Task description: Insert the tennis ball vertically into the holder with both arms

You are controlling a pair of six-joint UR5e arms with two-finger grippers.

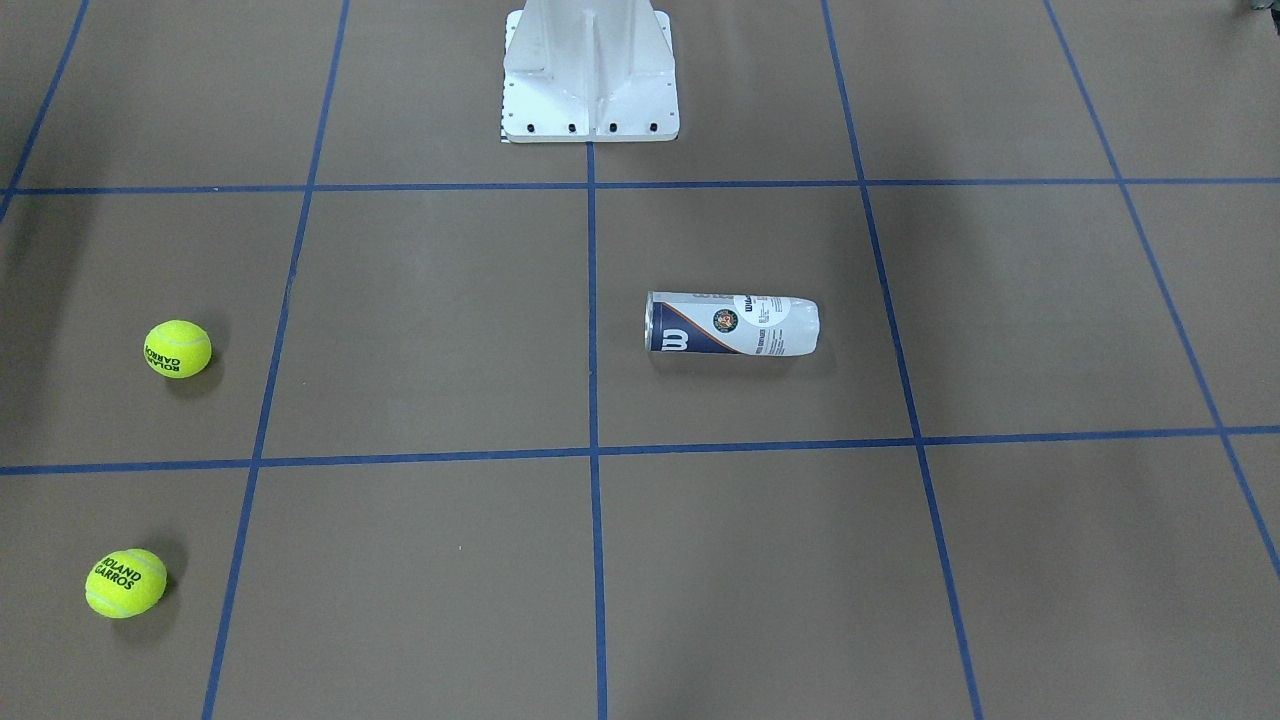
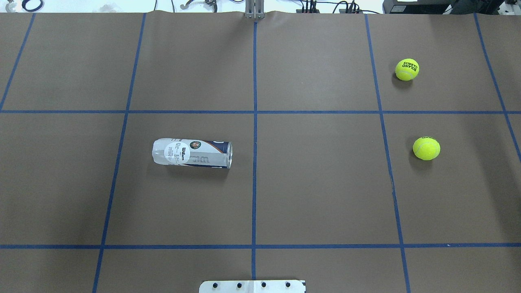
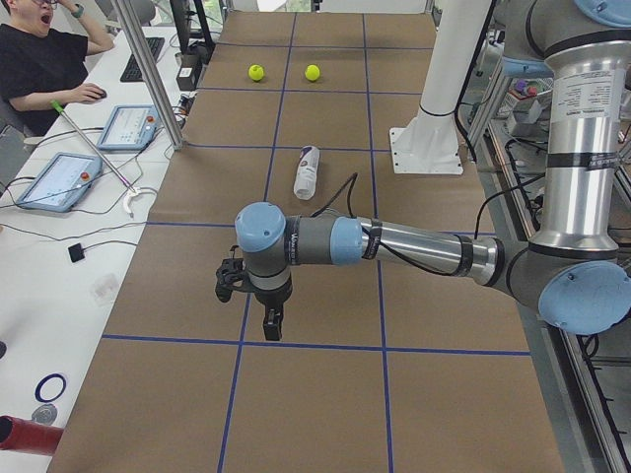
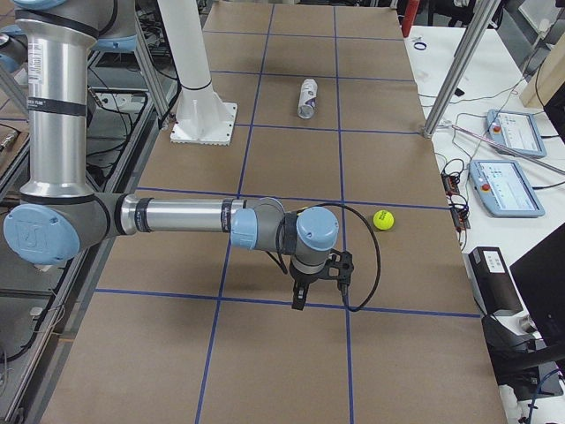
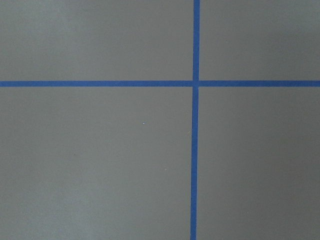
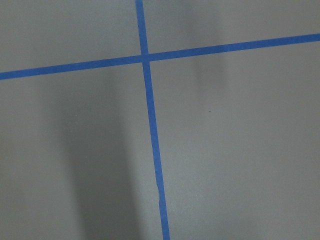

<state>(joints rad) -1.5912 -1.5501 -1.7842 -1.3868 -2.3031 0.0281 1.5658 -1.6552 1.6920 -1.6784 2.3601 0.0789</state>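
The holder (image 2: 191,153) is a clear can with a white and navy label. It lies on its side on the brown table left of the middle, its open end toward the centre line; it also shows in the front view (image 1: 735,324). Two yellow tennis balls (image 2: 407,69) (image 2: 426,148) rest on the table's right side. The left gripper (image 3: 268,320) shows only in the exterior left view, hanging over the table near that end, far from the can. The right gripper (image 4: 300,300) shows only in the exterior right view, near one ball (image 4: 382,219). I cannot tell whether either is open.
The white base bracket (image 1: 590,80) stands at the robot's edge of the table. Blue tape lines (image 2: 255,122) grid the brown surface. Both wrist views show only bare table and tape. Tablets (image 3: 57,180) and cables lie on the side desk, where a person (image 3: 44,54) sits.
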